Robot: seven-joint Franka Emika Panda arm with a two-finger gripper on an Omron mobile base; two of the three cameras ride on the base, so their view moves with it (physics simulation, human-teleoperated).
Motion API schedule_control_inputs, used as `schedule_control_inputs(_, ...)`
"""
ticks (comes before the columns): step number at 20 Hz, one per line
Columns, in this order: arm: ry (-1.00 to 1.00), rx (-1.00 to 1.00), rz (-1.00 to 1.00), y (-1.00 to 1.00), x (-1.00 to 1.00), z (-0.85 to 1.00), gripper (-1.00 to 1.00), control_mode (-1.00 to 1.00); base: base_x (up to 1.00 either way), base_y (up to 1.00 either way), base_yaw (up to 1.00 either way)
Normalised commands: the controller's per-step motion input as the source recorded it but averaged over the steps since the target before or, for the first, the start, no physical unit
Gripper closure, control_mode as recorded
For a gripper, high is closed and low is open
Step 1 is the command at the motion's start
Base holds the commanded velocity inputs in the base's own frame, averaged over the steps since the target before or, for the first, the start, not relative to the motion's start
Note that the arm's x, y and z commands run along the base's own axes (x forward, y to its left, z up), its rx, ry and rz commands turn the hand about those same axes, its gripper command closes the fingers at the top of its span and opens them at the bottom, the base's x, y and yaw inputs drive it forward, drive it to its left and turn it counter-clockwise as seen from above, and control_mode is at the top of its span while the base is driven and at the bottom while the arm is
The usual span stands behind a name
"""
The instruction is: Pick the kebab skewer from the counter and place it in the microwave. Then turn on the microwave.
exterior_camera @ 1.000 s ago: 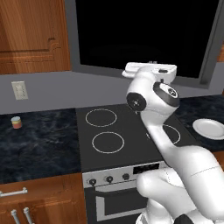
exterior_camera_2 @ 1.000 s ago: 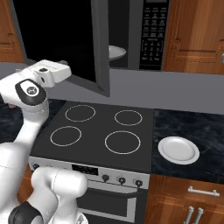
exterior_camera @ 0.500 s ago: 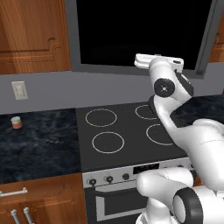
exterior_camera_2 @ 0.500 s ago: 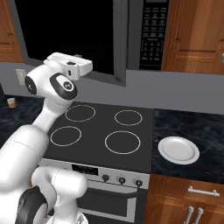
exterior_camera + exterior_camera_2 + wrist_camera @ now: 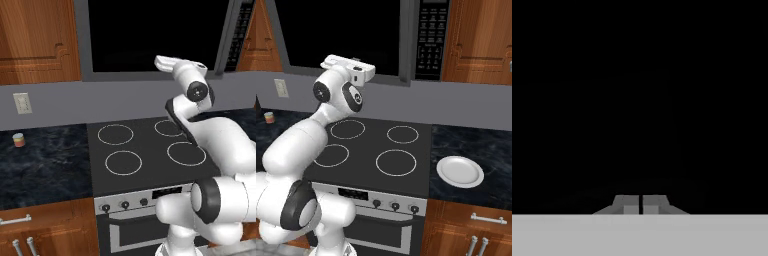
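Gripper point(image 5: 641, 205), fingers pressed together and empty, faces the microwave point(image 5: 406, 40), its black glass door still slightly ajar; the kebab skewer cannot be seen; white plate point(image 5: 459, 171) rests on the counter point(image 5: 476, 150).

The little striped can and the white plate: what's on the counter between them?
The black stovetop with four white rings lies between the striped can at the left and the white plate at the right; the right base view shows it.
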Motion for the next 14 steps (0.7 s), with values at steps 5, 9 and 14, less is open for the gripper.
schedule_control_inputs(5,0.02,0.06,0.15,-0.04,0.3,0.23,1.0,-1.0,0.0,0.0,0.0)
schedule_control_inputs(9,0.05,0.05,0.1,0.0,0.27,0.34,1.0,-1.0,0.0,0.0,0.0)
schedule_control_inputs(14,0.06,0.05,0.06,0.0,0.23,0.43,1.0,-1.0,0.0,0.0,0.0)
